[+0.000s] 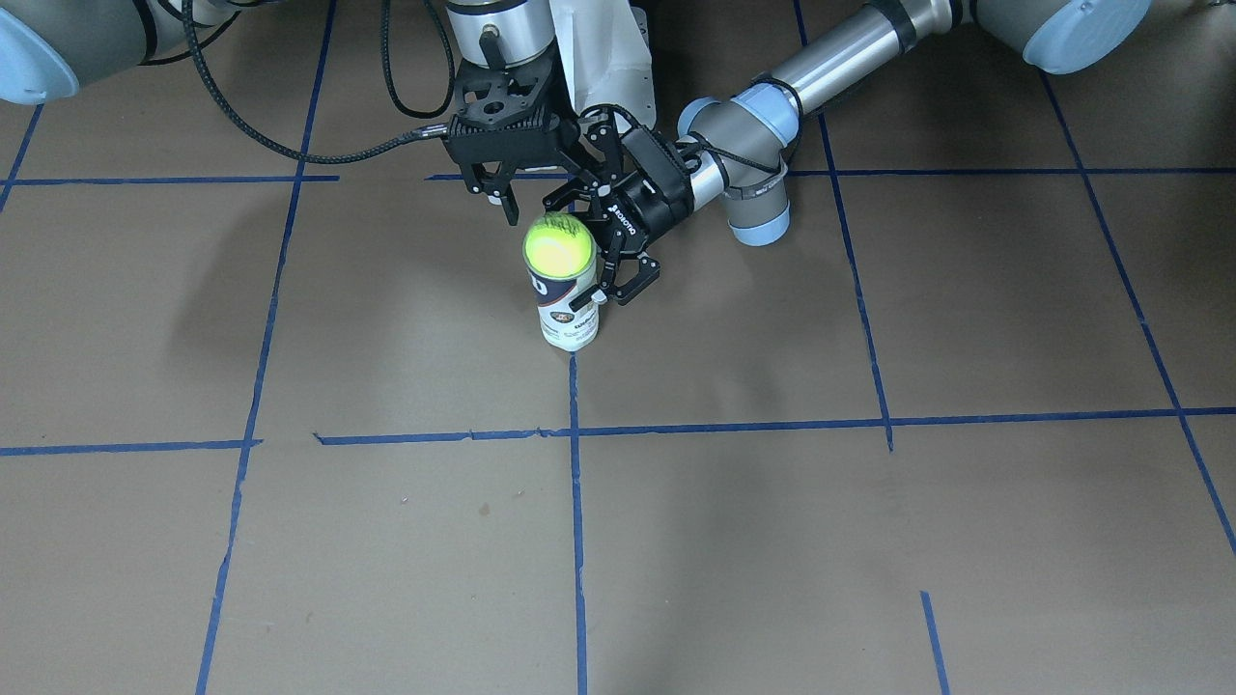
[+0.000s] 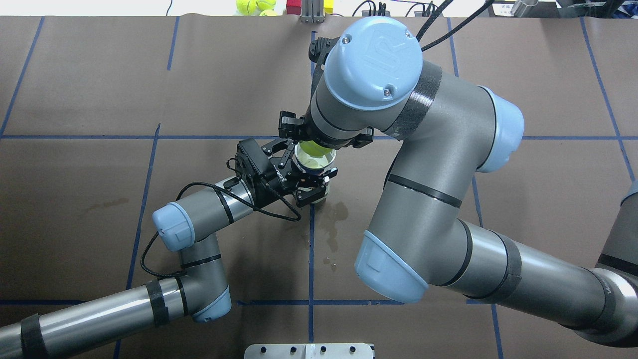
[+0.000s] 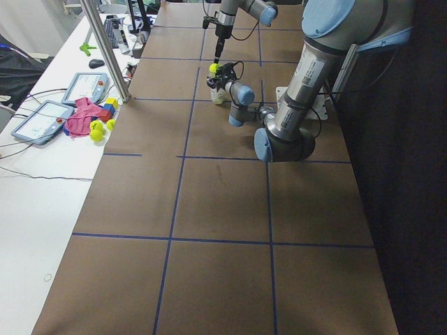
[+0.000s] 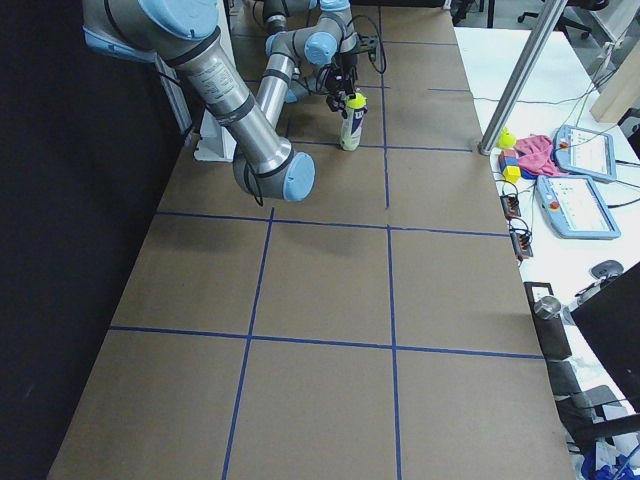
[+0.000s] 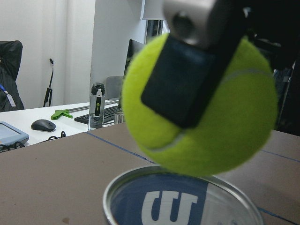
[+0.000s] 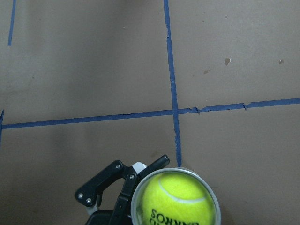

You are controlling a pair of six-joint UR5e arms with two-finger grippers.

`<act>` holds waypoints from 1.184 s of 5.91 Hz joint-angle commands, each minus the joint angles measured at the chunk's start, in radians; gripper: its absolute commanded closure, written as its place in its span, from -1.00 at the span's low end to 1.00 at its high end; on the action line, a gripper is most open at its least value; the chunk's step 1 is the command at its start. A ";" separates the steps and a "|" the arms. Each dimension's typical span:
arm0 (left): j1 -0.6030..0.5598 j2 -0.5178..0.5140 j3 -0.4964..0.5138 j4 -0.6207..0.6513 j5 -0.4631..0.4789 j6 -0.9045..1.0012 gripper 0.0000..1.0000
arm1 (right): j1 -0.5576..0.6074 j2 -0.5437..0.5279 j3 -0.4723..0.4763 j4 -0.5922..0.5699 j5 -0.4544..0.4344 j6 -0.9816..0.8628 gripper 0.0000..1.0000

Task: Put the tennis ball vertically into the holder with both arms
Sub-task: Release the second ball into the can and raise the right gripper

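Holder (image 1: pixel 568 311), Wilson-labelled, stands between left jaws; right jaws release tennis ball (image 1: pixel 557 244).

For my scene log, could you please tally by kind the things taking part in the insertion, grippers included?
Tennis ball: 1
Wilson tennis-ball can: 1
Grippers: 2 (left gripper, right gripper)
Total: 4

Left gripper (image 1: pixel 613 285) fingers point sideways; right gripper (image 1: pixel 546 217) fingers open, pointing down.
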 commanded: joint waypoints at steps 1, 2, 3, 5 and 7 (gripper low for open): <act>0.000 0.000 0.000 0.000 0.001 0.000 -0.84 | 0.001 0.000 0.018 -0.003 0.008 -0.003 -0.98; -0.002 0.000 0.000 0.000 -0.001 0.000 -0.84 | 0.002 0.000 0.076 -0.082 0.011 -0.019 -0.98; -0.002 0.000 -0.005 -0.003 0.001 0.000 -0.87 | 0.058 -0.006 0.090 -0.104 0.084 -0.056 -0.99; -0.003 0.005 -0.061 -0.003 0.004 0.000 -0.98 | 0.160 -0.023 0.087 -0.106 0.174 -0.137 -0.99; -0.005 0.005 -0.127 -0.003 0.005 -0.002 -0.99 | 0.186 -0.058 0.087 -0.106 0.191 -0.184 -0.99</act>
